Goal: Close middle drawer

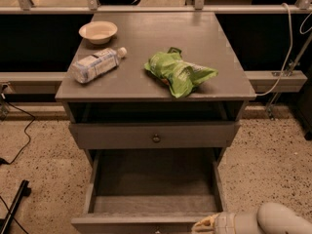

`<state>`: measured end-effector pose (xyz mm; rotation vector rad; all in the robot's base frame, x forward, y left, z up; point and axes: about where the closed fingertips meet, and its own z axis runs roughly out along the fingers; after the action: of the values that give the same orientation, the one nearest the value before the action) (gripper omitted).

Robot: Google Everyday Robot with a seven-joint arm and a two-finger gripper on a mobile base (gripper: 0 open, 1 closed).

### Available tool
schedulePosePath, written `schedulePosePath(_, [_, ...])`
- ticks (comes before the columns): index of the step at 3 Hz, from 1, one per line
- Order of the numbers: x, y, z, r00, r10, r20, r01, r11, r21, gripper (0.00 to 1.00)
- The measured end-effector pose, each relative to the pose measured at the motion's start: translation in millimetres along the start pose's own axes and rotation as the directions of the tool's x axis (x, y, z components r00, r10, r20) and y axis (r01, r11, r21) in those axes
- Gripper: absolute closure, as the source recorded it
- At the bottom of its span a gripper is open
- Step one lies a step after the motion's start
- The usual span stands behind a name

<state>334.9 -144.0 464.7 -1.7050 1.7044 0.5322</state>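
Observation:
The grey cabinet point(156, 89) stands in the middle of the camera view. Its middle drawer point(151, 179) is pulled far out and is empty inside. The drawer's front point(131, 224) lies along the bottom edge of the view, with only a hint of its knob showing there. The uppermost drawer front point(112, 136), with a small dark knob point(156, 138), sits just slightly out above it. The lowest drawer is hidden. My gripper point(201, 224), on a white arm point(273, 221), is at the right end of the middle drawer's front, at its top edge.
On the cabinet top lie a cream bowl point(98, 31), a plastic water bottle point(95, 65) on its side and a green chip bag point(179, 74). Cables point(19, 130) and a dark bar point(13, 206) lie on the speckled floor at left. A railing runs behind.

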Motion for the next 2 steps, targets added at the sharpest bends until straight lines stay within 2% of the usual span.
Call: schedulePosePath(2, [36, -5, 50, 0.999, -0.018, -0.037, 0.02, 0.997, 0.075, 1.0])
